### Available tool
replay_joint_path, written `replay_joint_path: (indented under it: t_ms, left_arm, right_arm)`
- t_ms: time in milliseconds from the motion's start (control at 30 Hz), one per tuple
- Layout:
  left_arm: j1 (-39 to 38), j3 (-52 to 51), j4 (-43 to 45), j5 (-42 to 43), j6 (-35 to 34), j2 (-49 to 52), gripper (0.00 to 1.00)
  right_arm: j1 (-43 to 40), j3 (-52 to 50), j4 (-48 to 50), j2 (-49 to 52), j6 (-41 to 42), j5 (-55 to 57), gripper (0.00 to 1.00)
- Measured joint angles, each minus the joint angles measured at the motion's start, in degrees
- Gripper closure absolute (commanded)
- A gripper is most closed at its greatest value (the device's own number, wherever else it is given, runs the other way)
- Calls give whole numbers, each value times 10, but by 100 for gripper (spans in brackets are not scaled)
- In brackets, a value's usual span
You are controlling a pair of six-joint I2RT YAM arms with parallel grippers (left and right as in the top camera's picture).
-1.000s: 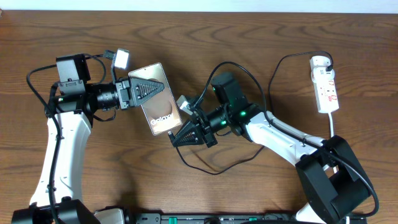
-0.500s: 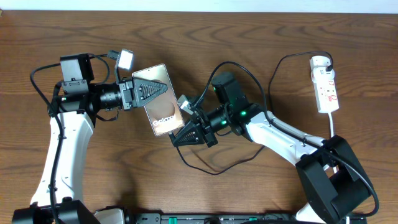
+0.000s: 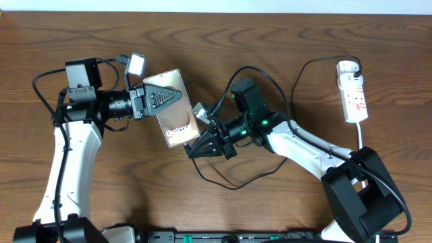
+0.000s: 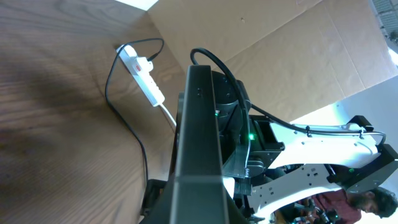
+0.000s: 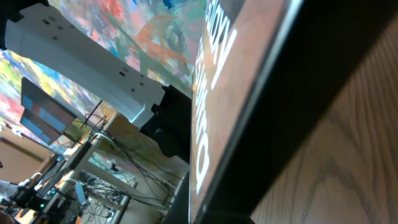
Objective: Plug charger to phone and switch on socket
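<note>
The left arm reaches rightward and the right arm leftward, both jaws closed, tips close together.

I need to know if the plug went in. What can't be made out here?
- Plug tip of the charger: overhead, hidden under the right gripper by the lower edge of the phone.
- Switches on the socket: overhead, too small to tell on or off.
- Phone port: right wrist view too close to show it.

— Anything different?
— The left gripper and the phone now sit slightly further right than a second ago.
— Closer to the right gripper?
— A little, at the phone's lower end.
</note>
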Motion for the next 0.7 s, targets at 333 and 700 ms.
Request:
replay_joint_path:
  t_ms: [333,700]
  left_arm:
    - [0,0,1,0,0,0,93]
    - [0,0,0,7,19,0,93]
  right_arm:
    - [-1,0,-1,0,0,-4,99]
    - [-1,-1,13,1,0,-10,99]
